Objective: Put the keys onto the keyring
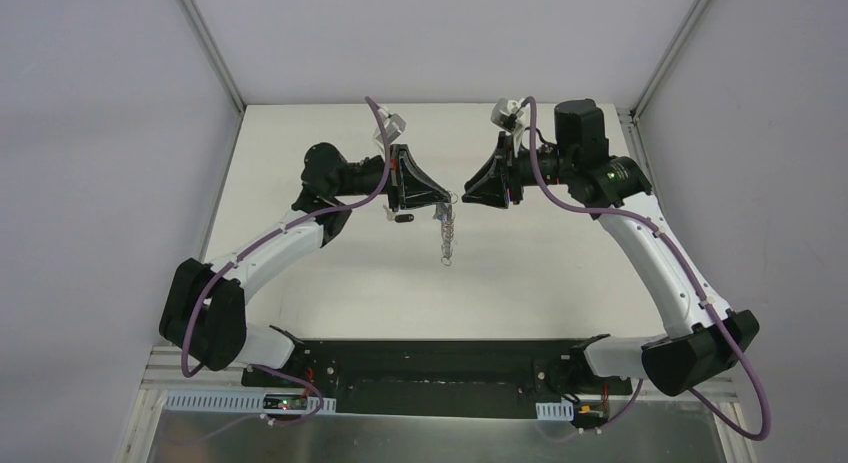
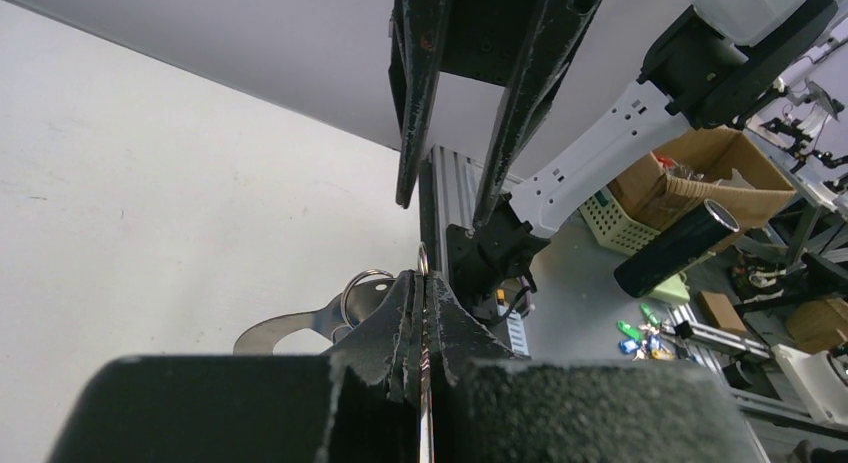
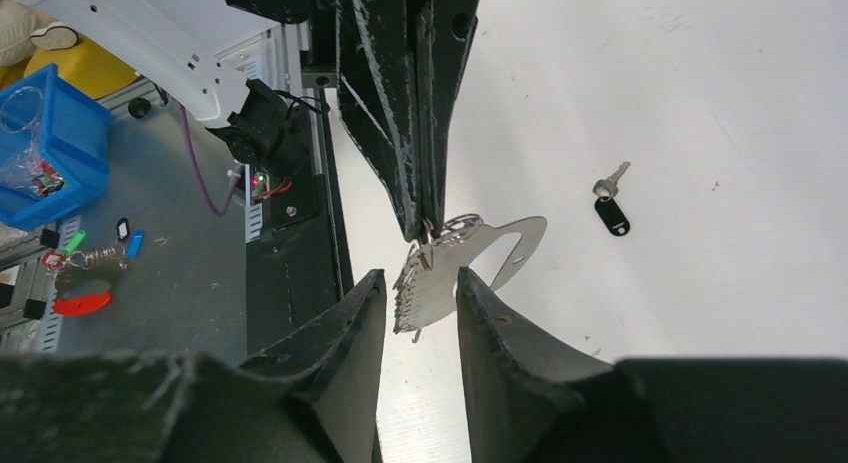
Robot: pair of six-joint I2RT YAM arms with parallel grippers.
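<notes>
Left gripper [image 1: 449, 195] pinched fully closed on the top of the pale silvery oval metal keyring [image 1: 445, 233], clips dangling below its tip. Right gripper [image 3: 420, 283] partly open and empty, facing that tip from just beside. Small metal key with black plastic head [image 3: 610, 208] flat on the white table [image 1: 560, 273] beneath the left gripper. Likely light, stiff, slick, lying low: best pinched across the plastic head.

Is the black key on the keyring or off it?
Off. The black key lies alone on the table, apart from the keyring in the left gripper.
</notes>
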